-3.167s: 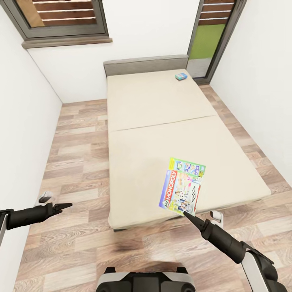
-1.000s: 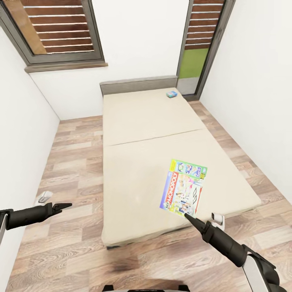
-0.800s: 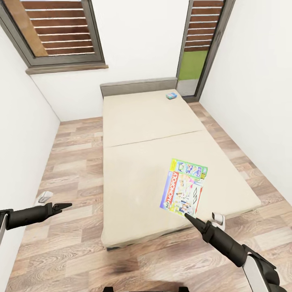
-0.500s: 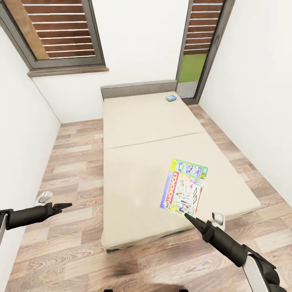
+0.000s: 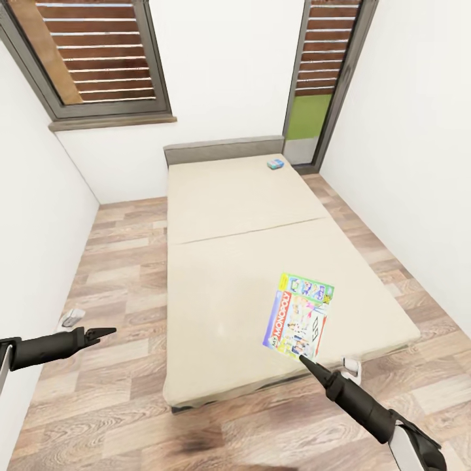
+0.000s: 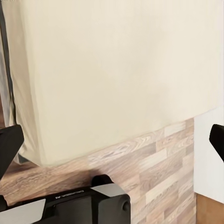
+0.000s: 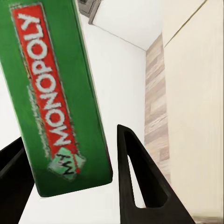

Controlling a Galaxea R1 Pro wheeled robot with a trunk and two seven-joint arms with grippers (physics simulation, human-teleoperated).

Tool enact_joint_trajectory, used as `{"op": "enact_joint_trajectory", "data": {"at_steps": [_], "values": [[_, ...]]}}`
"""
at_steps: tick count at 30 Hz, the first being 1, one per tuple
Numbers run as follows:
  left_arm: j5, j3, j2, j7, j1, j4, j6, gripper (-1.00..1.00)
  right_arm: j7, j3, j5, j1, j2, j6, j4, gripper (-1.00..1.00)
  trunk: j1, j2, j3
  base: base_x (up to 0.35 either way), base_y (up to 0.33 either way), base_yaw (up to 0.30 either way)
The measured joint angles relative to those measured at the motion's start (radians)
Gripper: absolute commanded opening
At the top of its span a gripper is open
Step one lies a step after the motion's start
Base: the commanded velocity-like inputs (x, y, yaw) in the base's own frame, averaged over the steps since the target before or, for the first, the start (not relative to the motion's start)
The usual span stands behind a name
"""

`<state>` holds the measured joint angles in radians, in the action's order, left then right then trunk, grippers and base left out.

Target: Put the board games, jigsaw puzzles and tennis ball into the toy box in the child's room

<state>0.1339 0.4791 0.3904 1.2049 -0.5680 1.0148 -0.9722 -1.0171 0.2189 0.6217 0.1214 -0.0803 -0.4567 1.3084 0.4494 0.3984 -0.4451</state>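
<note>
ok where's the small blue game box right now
In the head view the small blue game box lies at the far right corner of the bed, beside the grey headboard.

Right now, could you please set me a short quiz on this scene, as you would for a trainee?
1. Which claw holds the Monopoly box? A) left B) right C) neither
2. True or false: the blue box lies on the floor.
3. Fill in: the left claw hangs over the ____ beside the bed.

Key:
1. B: the right claw grips the box by its near edge.
2. False: it lies on the bed's far corner, by the headboard.
3. floor
</note>
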Motion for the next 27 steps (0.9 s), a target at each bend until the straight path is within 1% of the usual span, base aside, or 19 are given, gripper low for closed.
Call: {"op": "enact_joint_trajectory", "data": {"at_steps": [3,7,13,17,21,27], "values": [[0.001,-0.001,0.000,0.000,0.000,0.000,0.000,1.00,0.001,0.000,-0.001,0.001,-0.017,0.035,-0.073,-1.00,0.000,0.000,0.005,0.000,0.000,0.000],[0.000,-0.001,0.000,0.000,0.000,0.000,0.000,1.00,-0.001,0.001,0.002,0.002,-0.024,0.045,-0.100,-1.00,0.000,0.000,0.012,0.000,0.000,0.000],[0.001,-0.001,0.000,0.000,0.000,0.000,0.001,1.00,-0.001,0.000,0.002,0.001,-0.027,0.055,-0.107,-1.00,0.000,0.000,0.022,0.000,0.000,0.000],[0.001,-0.001,0.000,0.000,0.000,0.000,0.001,1.00,0.000,-0.001,0.003,0.001,-0.027,0.102,-0.115,-1.00,0.000,0.000,0.028,0.000,0.000,0.000],[0.001,-0.002,0.000,0.000,0.000,0.000,0.002,1.00,0.000,-0.001,0.000,0.002,-0.028,0.146,-0.152,-1.00,0.000,0.000,0.035,0.000,0.000,0.000],[0.001,-0.002,0.000,-0.001,0.000,0.000,0.003,1.00,-0.002,-0.001,0.000,0.002,-0.028,0.156,-0.169,-1.00,0.000,0.000,0.045,0.000,0.000,0.000]]}}
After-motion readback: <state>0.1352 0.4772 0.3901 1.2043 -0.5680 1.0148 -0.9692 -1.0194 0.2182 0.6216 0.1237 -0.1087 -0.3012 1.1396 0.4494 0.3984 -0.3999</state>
